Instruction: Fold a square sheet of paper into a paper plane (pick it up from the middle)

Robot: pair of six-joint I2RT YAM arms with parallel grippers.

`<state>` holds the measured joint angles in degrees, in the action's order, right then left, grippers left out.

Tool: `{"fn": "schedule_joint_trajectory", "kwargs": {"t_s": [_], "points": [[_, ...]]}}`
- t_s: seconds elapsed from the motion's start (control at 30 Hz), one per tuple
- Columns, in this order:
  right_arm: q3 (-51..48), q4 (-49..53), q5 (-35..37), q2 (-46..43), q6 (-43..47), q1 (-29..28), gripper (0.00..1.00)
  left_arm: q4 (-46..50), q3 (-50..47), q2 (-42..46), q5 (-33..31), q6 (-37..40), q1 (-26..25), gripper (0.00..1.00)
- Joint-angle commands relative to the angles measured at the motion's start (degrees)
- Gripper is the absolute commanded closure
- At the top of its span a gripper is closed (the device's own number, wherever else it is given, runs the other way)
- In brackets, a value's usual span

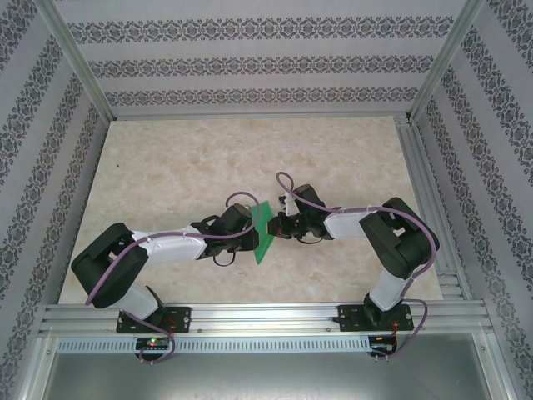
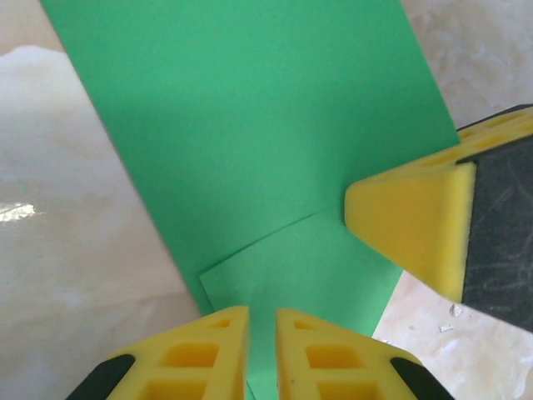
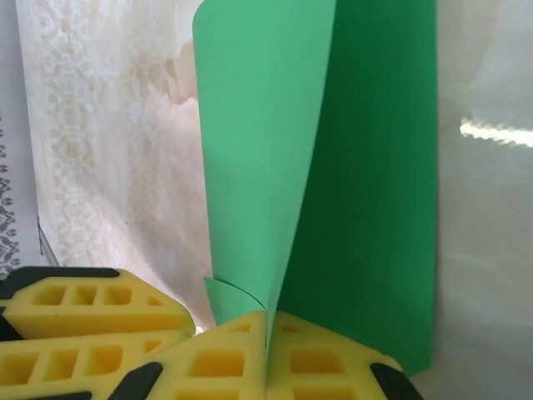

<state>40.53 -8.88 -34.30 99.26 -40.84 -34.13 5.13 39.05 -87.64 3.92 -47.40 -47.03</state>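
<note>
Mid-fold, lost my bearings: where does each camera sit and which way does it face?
Top external: above and behind the arms, looking down on the table; left arm and right arm meet at the paper.
Left wrist: on the left arm, looking along the left jaws, slightly open over the paper; a right-arm finger enters from the right.
Right wrist: on the right arm, looking along the right jaws, shut on the folded paper; left-arm fingers sit beside them.
Shared: both wrist views show the paper and the other arm's fingers.
</note>
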Motion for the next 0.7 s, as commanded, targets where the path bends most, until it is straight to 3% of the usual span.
{"fn": "schedule_joint_trajectory", "kwargs": {"t_s": [0.0,0.13,0.37,0.53,0.67], "points": [[1.12,-1.26,3.06,-2.55,-0.80,-0.60,1.00,2.30,0.29,2.31,-1.23,0.70,0.79,0.81],[0.79,2.79,9.37,-8.05,-1.07,-0.62,1.00,4.39,1.00,5.28,-3.29,2.31,0.97,0.72],[1.94,9.93,21.01,-16.05,-7.39,-3.28,1.00,6.46,1.57,12.39,-8.45,6.52,2.43,0.41],[6.25,16.56,30.10,-17.29,-12.90,-7.26,1.00,4.24,-0.83,18.34,-11.36,9.72,4.57,0.22],[11.63,21.08,35.63,-15.50,-14.61,-10.00,1.00,-0.01,-4.78,22.45,-9.86,10.87,8.19,0.12]]}}
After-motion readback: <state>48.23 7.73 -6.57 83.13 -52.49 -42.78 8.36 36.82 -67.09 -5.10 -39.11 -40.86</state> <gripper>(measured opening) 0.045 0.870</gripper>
